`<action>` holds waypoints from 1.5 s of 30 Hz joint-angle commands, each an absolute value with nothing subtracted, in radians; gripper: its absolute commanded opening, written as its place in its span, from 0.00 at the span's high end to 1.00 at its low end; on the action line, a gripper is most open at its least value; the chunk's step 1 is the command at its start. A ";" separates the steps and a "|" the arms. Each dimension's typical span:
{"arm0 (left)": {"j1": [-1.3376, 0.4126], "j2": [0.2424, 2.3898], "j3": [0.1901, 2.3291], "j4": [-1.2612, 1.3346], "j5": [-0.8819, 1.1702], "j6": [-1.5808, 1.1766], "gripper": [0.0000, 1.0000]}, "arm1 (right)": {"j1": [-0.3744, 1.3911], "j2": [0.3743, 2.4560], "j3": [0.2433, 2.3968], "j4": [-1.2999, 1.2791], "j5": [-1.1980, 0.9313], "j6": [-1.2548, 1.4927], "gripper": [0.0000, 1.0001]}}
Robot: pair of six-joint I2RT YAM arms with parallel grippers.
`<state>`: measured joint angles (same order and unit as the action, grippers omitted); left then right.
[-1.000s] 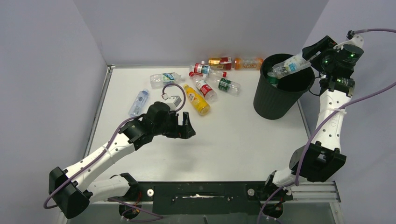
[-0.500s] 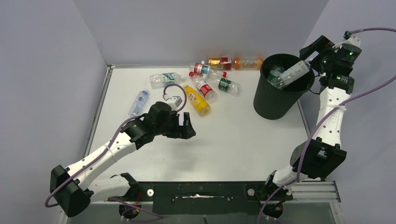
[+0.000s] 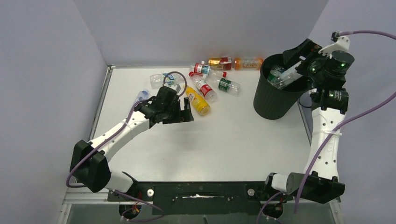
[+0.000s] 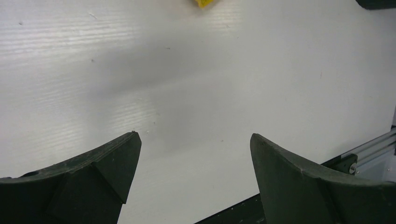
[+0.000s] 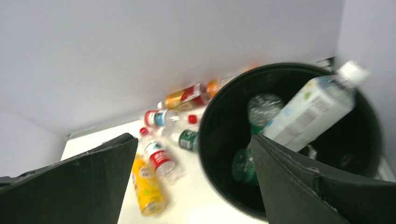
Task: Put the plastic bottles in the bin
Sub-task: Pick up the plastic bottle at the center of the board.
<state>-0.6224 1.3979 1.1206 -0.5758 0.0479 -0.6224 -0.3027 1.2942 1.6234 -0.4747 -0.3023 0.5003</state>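
1. Our right pincer (image 5: 194,140) stands wide and empty just above the bin (image 5: 280,70). Below it a clear white-capped bottle (image 5: 310,109) leans inside on green-labelled bottles (image 5: 243,165), cap up near the rim, so we count it as delivered.
2. Our left pincer (image 4: 194,140) is wide too, gripping nothing, aimed down at bare desk (image 4: 233,70). The yellow bottle (image 3: 198,101) lies just beyond its tips, which we judge the likely next pick.
3. The loose bottles (image 3: 205,88) lie on their sides farther out from it, none upright.
4. Labels show red, green and blue bands; we can read no writing or brand.
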 commanded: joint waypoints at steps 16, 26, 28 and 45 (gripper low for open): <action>-0.523 1.752 1.271 -0.184 0.178 -0.917 0.12 | 0.179 1.087 1.303 -0.516 -0.208 0.468 0.03; -0.526 1.949 1.403 -0.137 0.155 -1.076 0.11 | 0.192 1.014 1.239 -0.574 -0.201 0.423 0.02; -0.526 1.982 1.426 -0.135 0.151 -1.096 0.11 | 0.192 1.006 1.231 -0.582 -0.201 0.415 0.02; -0.538 2.110 1.470 -0.183 0.096 -1.121 0.35 | 0.190 0.968 1.176 -0.589 -0.231 0.374 0.01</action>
<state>-0.5293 2.1178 1.4609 -0.1970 0.1326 -1.1347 0.1848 0.9897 1.1851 -0.6167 -0.2207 0.3954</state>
